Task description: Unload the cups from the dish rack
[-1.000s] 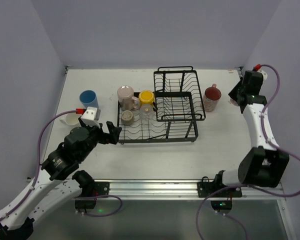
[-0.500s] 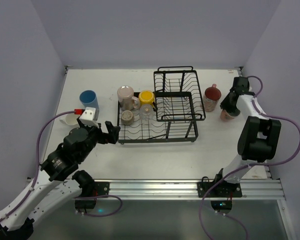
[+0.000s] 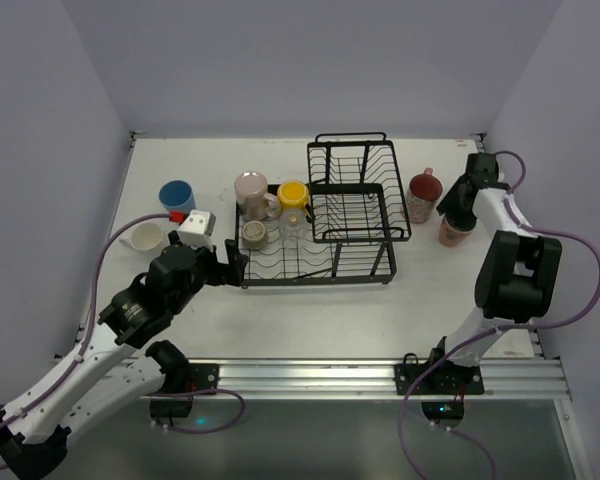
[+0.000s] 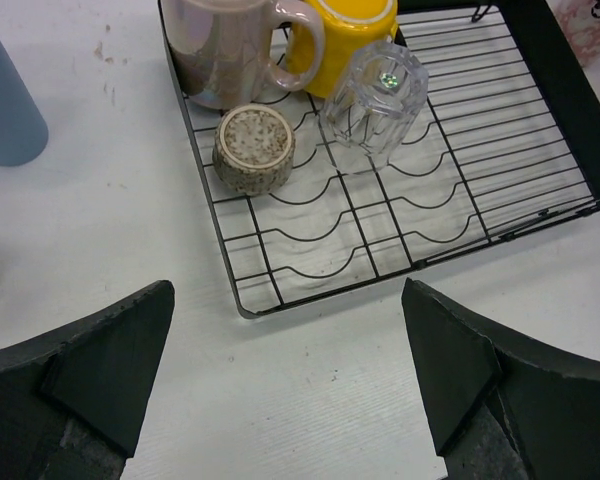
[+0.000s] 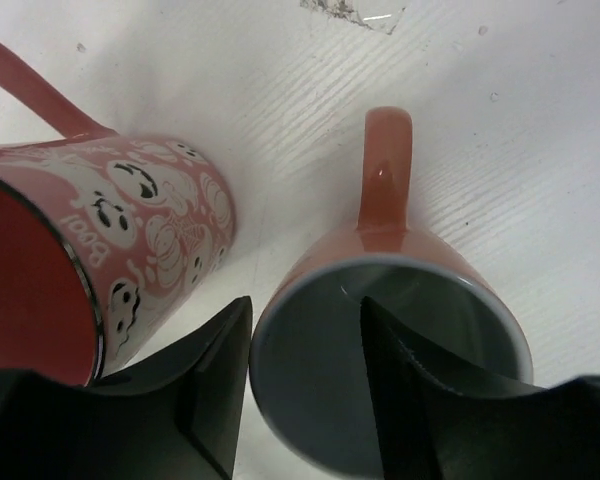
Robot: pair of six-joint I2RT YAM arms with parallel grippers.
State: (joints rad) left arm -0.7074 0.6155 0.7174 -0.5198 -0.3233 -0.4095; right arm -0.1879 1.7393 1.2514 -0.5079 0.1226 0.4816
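Edging rightward since half a second ago, the left arm is now stretching well above the white table (image 3: 310, 330) and hanging its left gripper (image 4: 288, 292) just beside the near left corner of the dish rack (image 3: 315, 283), black fingers spread wide with nothing between them. Four cups are sitting at the left end of the rack's flat wire tray: a pearly beige mug (image 4: 220, 50), a glossy yellow mug (image 4: 355, 25), a faceted clear glass (image 4: 375, 90) and a squat speckled stone-coloured cup (image 4: 255, 147). A blue tumbler (image 3: 177, 195) and a white cup (image 3: 145, 237) are standing on the table left of the rack. At far right, the right arm is folding back on itself, its right gripper (image 5: 305, 320) pointing down and straddling the rim of a glazed orange-red mug (image 5: 390, 330). Its fingers are parted, one inside the grey interior and one outside, beside a pink ghost-print mug (image 5: 150, 240). Both mugs are resting on the table right of the rack.
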